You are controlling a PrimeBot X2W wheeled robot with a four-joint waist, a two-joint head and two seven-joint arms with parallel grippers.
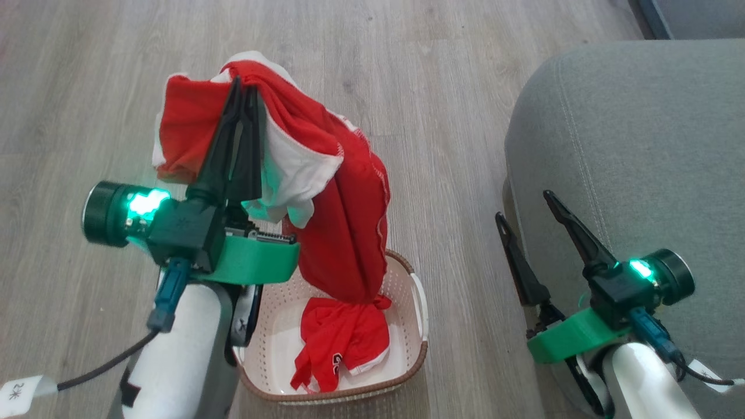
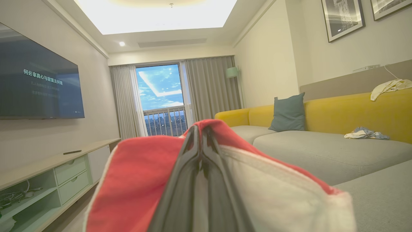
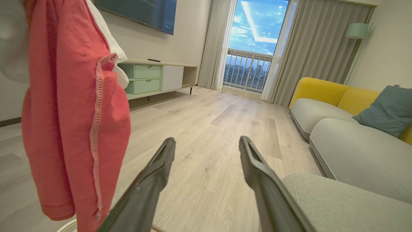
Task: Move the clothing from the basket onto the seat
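Note:
My left gripper [image 1: 244, 87] is shut on a red and white garment [image 1: 343, 215], holding it up above the cream basket [image 1: 420, 326]; the cloth hangs down to the basket. That same garment drapes over the closed fingers [image 2: 180, 183] in the left wrist view and hangs at the left of the right wrist view as a red sheet [image 3: 74, 122]. A second red garment [image 1: 340, 343] lies crumpled inside the basket. The grey-green seat [image 1: 640, 145] is on the right. Beside the seat's rounded corner, my right gripper [image 1: 524, 203] stands open and empty, its fingertips [image 3: 167, 145] spread over the seat's left edge.
Wood floor [image 1: 105, 87] surrounds the basket. In the wrist views a long sofa with yellow back [image 2: 354, 109], a blue cushion [image 2: 288, 111] and loose cloths [image 2: 365, 133] runs along the right wall; a TV unit [image 3: 154, 77] stands on the left.

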